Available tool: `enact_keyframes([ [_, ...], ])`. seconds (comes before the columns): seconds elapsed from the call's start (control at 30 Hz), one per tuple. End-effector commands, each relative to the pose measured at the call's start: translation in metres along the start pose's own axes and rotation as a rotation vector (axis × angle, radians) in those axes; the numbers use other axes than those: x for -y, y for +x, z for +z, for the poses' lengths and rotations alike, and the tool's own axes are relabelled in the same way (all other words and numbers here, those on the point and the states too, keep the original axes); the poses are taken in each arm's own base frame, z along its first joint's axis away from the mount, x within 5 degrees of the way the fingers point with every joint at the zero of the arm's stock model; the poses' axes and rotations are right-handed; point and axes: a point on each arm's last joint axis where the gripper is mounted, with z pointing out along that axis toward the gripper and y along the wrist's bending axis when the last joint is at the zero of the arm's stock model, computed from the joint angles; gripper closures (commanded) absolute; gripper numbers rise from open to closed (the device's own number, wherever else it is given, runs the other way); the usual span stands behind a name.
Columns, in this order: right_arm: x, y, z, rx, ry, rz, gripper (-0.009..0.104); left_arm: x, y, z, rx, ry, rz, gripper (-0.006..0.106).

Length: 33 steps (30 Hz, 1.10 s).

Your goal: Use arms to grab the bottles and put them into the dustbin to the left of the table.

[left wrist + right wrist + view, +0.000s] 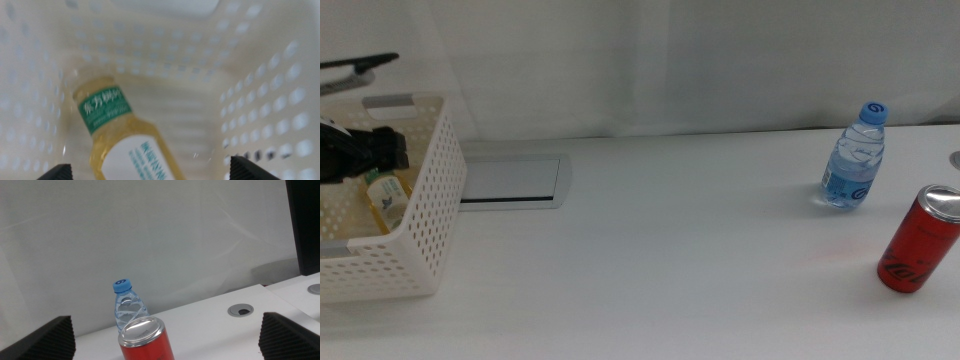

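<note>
The left claw (pixel 145 172) is hanging over the inside of the dustbin (pixel 425 215), its jaws spread wide with nothing between them, and the tea bottle (pixel 122 137) is lying tilted on the basket floor right below it. From the middle camera that bottle is showing through the bin's open top, just beneath the dark claw. So by my reading, one bottle is in and half the job is looking done.

The water bottle (pixel 854 158) is standing upright on the worktop (pixel 670 260), far out from the left claw, with a red can (pixel 918 240) just beside it. The right claw (pixel 165 345) is waiting well back, jaws apart and empty; the can is sitting straight ahead of it and the water bottle just behind the can. That bottle is the one left to fetch.

The tea bottle's lower half is running out of the wrist frame and its cap is blurring into the bin wall. The can is covering the water bottle's lower part for the right claw.
</note>
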Motion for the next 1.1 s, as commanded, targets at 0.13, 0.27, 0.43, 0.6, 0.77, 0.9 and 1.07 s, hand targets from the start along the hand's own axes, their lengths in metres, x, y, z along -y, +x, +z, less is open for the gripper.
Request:
enact_keyframes([
  [0.13, 0.003, 0.012, 0.000, -0.026, 0.013, -0.008, -0.008, 0.023, -0.022, -0.060, 0.185, 0.084, 0.043, 0.018],
  [0.27, 0.003, 0.012, 0.000, -0.026, 0.013, -0.008, -0.008, 0.051, -0.027, -0.095, 0.275, 0.137, 0.122, 0.018],
  [0.43, 0.003, 0.012, 0.000, -0.026, 0.013, -0.008, -0.008, 0.102, -0.020, -0.133, 0.335, 0.242, 0.248, 0.018],
  [0.6, 0.003, 0.011, 0.000, -0.019, 0.012, -0.008, -0.008, 0.148, -0.001, -0.166, 0.341, 0.353, 0.412, 0.018],
  [0.77, 0.003, 0.010, 0.000, -0.013, 0.011, 0.007, -0.008, 0.181, 0.028, -0.191, 0.353, 0.423, 0.586, 0.018],
  [0.9, 0.000, 0.000, 0.000, -0.016, 0.008, 0.008, -0.004, 0.187, 0.061, -0.193, 0.318, 0.466, 0.626, 0.018],
  [1.07, -0.005, -0.020, -0.002, 0.005, -0.004, 0.034, 0.004, 0.172, 0.101, -0.185, 0.286, 0.480, 0.579, 0.018],
])
